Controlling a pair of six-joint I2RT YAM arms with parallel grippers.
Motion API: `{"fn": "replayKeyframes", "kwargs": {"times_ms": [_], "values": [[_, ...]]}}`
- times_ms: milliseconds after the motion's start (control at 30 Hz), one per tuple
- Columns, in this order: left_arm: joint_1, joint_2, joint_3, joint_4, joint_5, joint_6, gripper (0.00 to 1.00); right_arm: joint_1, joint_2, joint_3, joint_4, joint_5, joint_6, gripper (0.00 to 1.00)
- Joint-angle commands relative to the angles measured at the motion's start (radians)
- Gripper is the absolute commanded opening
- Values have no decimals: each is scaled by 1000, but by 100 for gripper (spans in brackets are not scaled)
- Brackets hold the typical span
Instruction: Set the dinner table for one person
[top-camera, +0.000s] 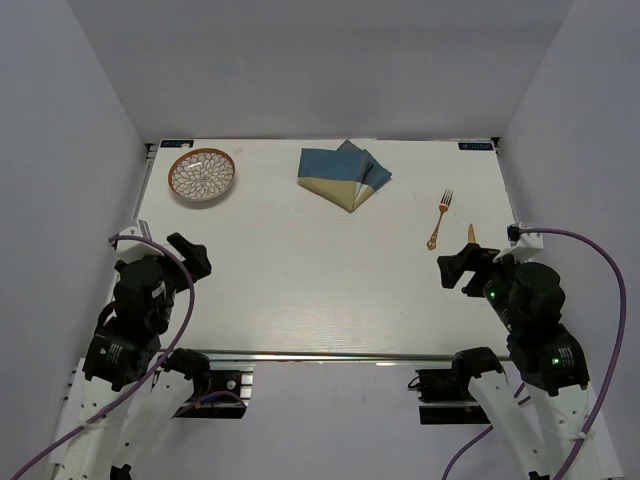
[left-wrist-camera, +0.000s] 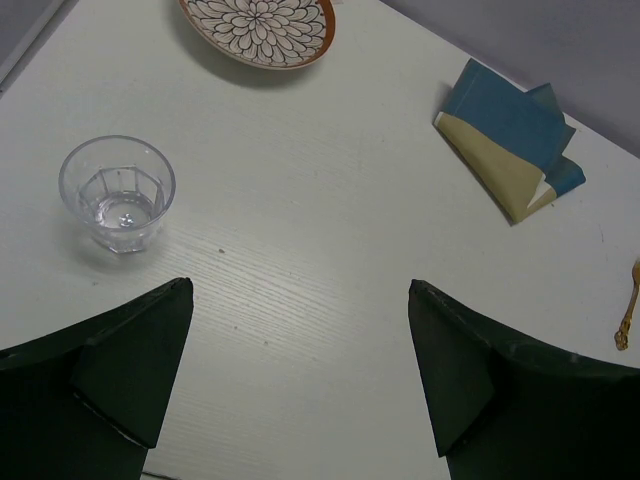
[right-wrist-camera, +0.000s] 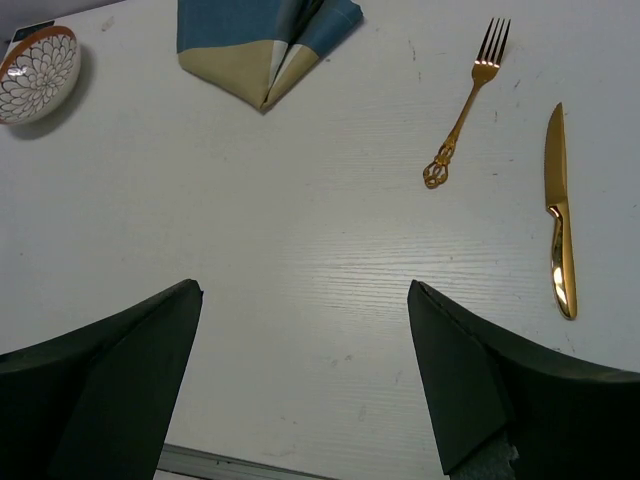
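Right now my left gripper (left-wrist-camera: 300, 288) and right gripper (right-wrist-camera: 305, 288) hang wide open, empty, over the near edge of the dinner table (top-camera: 300, 285); the folded cloth (top-camera: 343, 178) lies far-centre, seemingly nearer my right.

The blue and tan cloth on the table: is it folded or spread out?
Folded. The cloth lies as a compact wedge of overlapping layers, with a tan flap over the blue.
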Motion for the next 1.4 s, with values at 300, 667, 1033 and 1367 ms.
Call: {"fn": "replayKeyframes", "kwargs": {"times_ms": [300,667,1033,1367], "values": [[-5,-10,-10,27,28,14,98,-4,48,-26,144,-111,0,89],[-5,25,-20,46,59,36,98,-5,707,-93,913,-322,90,89],[-14,102,-25,66,102,62,98,-19,1648,799,716,-455,-13,88],[-14,114,-34,86,142,82,98,-25,2122,1353,672,-489,32,84]]}}
